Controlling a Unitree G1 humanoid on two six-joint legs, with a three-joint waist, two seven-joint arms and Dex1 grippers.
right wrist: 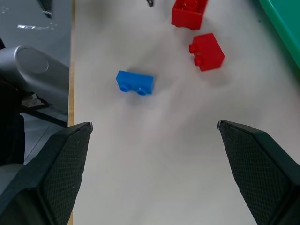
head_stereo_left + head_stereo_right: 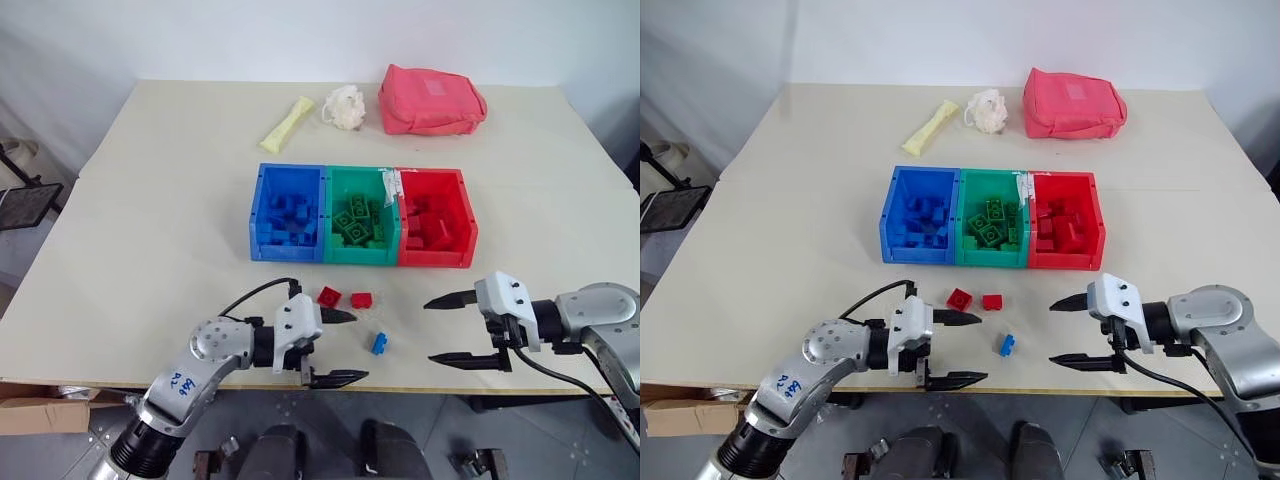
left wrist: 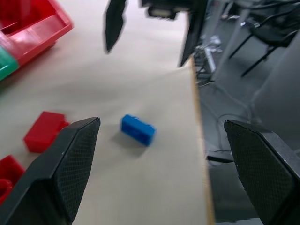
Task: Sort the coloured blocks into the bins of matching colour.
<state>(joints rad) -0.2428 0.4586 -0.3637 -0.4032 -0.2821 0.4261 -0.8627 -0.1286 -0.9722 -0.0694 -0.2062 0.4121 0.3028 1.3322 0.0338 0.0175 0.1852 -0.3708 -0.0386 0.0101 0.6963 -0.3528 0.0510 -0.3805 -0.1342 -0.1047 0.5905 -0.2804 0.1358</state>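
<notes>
Both tools gape empty over the worktop's [image 2: 120, 300] near edge.
Blue block [image 2: 379, 343] lies between left tool [image 2: 336, 347] and right tool [image 2: 447, 329], slightly nearer the left; two red blocks [image 2: 345, 297] just beyond.

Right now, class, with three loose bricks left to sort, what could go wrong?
1. The blue brick lies near the table edge; a nudge could knock it off.
2. The two red bricks sit close together, so grasping one may shove the other.
3. Both open grippers flank the bricks and could collide.
</notes>
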